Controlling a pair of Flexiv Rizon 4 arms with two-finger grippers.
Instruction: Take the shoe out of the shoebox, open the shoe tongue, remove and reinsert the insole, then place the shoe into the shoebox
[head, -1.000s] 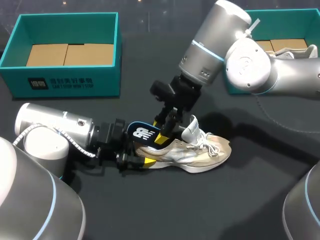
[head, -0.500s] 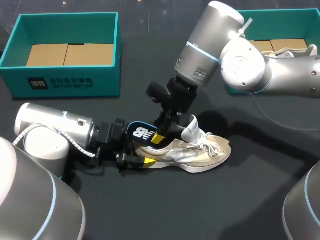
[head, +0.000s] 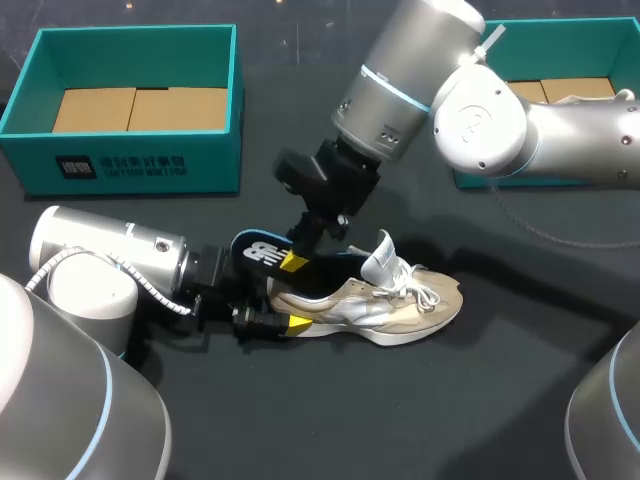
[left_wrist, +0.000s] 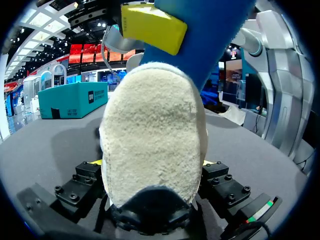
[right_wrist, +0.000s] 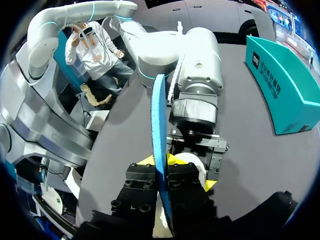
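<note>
The beige and white shoe (head: 390, 300) stands on its sole on the dark table, toe to the right. My left gripper (head: 272, 322) clasps its heel from both sides; in the left wrist view that fuzzy heel (left_wrist: 150, 135) fills the space between the fingers. My right gripper (head: 297, 258) is shut on the blue insole (head: 258, 252), which sticks up and back out of the shoe's opening. In the right wrist view the insole (right_wrist: 159, 115) stands edge-on between the right gripper's (right_wrist: 162, 162) yellow tips, with the shoe's heel (right_wrist: 192, 162) just beyond.
A teal shoebox (head: 140, 165) with a cardboard floor stands at the back left. A second teal box (head: 570, 28) at the back right, partly hidden by my right arm, holds another shoe (head: 590, 100). A thin cable lies on the table right of the shoe.
My right gripper has closed on the insole and drawn it up and to the left, partly out of the shoe. The left gripper and the shoe have stayed put.
</note>
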